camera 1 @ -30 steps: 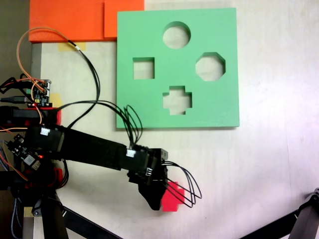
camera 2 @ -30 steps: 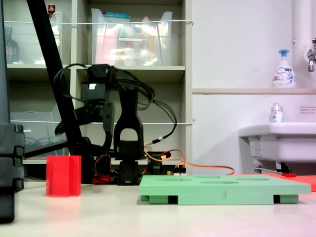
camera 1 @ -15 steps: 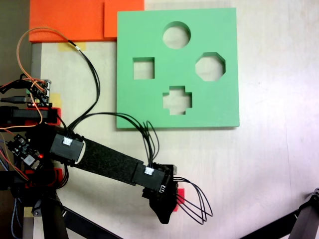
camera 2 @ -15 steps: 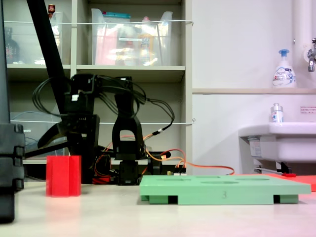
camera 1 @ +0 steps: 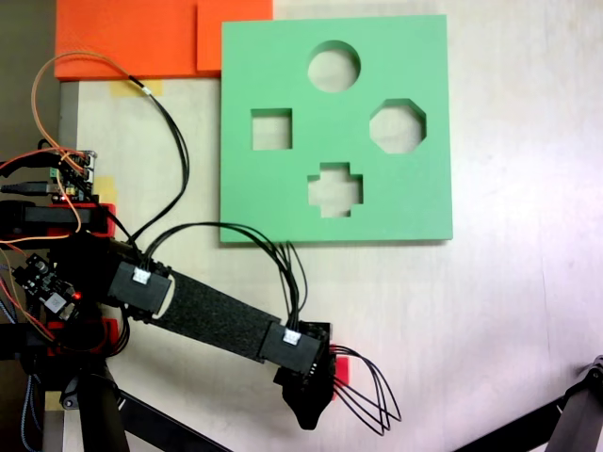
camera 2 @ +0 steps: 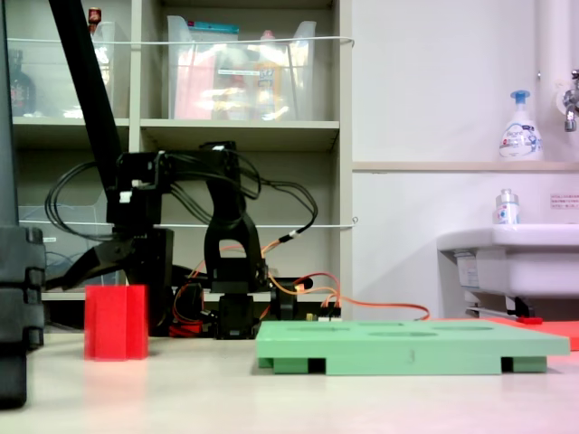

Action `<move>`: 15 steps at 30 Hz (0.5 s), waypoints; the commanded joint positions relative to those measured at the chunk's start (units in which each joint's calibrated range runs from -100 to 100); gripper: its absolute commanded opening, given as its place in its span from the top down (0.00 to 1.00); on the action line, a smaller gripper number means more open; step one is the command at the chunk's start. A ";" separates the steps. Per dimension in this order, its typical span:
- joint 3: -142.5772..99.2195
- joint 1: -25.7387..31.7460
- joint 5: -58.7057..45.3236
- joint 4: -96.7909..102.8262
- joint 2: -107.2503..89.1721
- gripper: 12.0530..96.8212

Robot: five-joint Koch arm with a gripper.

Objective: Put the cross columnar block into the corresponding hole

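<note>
In a fixed view from table level, the cross columnar block (camera 2: 116, 322) stands upright on the pale table (camera 2: 271, 398), nearer the camera than the arm. The claw (camera 2: 110, 271) hangs directly above the block's top, tips at or just over it; whether they touch it I cannot tell. In the fixed view from above, the claw (camera 1: 311, 407) covers nearly all of the block (camera 1: 340, 369), leaving a sliver of red at its right side (the black wire loops cross that sliver too). Its jaws lie under the black housing, so I cannot tell whether they are spread or pressed together.

The green foam board (camera 1: 273, 198) lies flat on the table, well apart from the claw, up and to the right of it in that top view. The corresponding hole (camera 1: 335, 189) sits in the board's lower middle, the cutout nearest the claw, with nothing in it. Beyond the board, farthest from the claw, lie orange foam pieces (camera 1: 141, 38).
</note>
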 commanded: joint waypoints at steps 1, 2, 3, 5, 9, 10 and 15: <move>2.89 -0.34 -0.39 -0.45 0.61 0.20; 2.59 -0.34 -0.39 -0.45 0.89 0.21; 2.29 -0.34 -0.44 -0.45 1.30 0.21; 2.09 -0.39 -0.63 -0.45 1.72 0.28; 2.29 -0.44 -1.66 -0.45 1.44 0.30; 2.59 -0.39 -1.66 -0.45 1.17 0.30; 3.68 -0.34 -1.71 -0.45 0.19 0.30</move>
